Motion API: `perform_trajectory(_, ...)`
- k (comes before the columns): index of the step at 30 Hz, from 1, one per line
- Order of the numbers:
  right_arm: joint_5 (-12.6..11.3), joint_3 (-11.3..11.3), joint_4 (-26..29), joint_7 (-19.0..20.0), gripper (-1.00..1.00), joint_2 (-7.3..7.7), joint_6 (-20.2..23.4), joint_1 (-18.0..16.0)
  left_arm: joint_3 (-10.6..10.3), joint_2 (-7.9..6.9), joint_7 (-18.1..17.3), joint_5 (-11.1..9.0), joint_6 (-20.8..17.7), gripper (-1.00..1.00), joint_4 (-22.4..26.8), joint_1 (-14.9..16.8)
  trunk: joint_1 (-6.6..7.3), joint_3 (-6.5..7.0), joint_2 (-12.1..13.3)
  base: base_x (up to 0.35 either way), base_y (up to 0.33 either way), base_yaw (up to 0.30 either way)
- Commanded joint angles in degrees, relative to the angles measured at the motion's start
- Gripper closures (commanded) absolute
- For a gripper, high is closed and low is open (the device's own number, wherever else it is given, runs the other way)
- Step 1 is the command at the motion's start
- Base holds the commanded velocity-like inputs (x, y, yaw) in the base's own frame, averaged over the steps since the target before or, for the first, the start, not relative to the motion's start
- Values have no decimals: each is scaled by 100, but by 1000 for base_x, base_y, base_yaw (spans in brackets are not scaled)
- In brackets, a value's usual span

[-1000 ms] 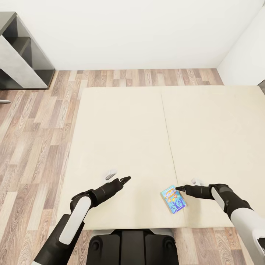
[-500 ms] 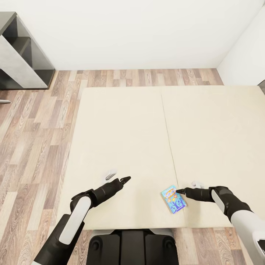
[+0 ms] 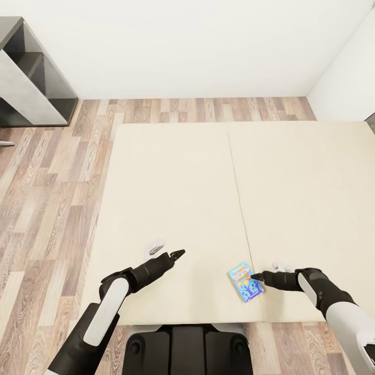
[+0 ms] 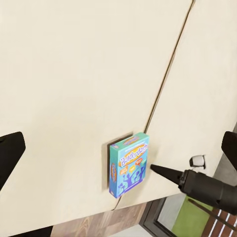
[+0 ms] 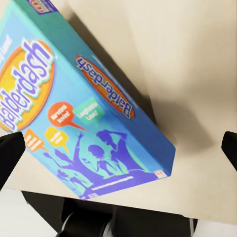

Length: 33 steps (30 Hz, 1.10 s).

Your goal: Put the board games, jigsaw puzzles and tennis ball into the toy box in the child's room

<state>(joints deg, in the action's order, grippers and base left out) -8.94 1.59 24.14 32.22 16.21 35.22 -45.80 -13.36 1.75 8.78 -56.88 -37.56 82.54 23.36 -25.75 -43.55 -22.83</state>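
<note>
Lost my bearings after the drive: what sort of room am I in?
Probably a bedroom: a wide beige mattress in two halves lies on wood-plank flooring, with a blue Balderdash game box on it and a grey shelf unit by the white wall.

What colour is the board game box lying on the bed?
The board game box is blue-teal with an orange "Balderdash" logo and purple silhouettes; clearest in the right wrist view.

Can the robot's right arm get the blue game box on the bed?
Probably yes. The right end effector sits right at the edge of the small blue Balderdash board game box, which lies flat on the beige mattress of the bed with nothing in between.
</note>
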Motion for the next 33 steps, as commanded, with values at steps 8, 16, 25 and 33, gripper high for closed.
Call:
perform_trajectory(8, -34, 16, 3, -25, -100, -34, 47, 7, 0, 1, 53, -60, -16, -100, 7, 2, -3, -6, -9, 0, 0, 0)
perform_trajectory(16, -37, 12, 3, -30, -100, -54, 42, 9, 0, 1, 53, -60, -17, -100, 7, 2, -3, -6, -9, 0, 0, 0)
perform_trajectory(25, -32, 4, 3, -36, -100, -56, 36, 5, -1, 1, 53, -60, -17, -100, 7, 2, -3, -6, -9, 0, 0, 0)
perform_trajectory(33, -28, 0, 3, -40, -100, -57, 27, 1, -3, 3, 53, -60, -16, -100, 9, 2, -3, -6, -9, 0, 0, 0)
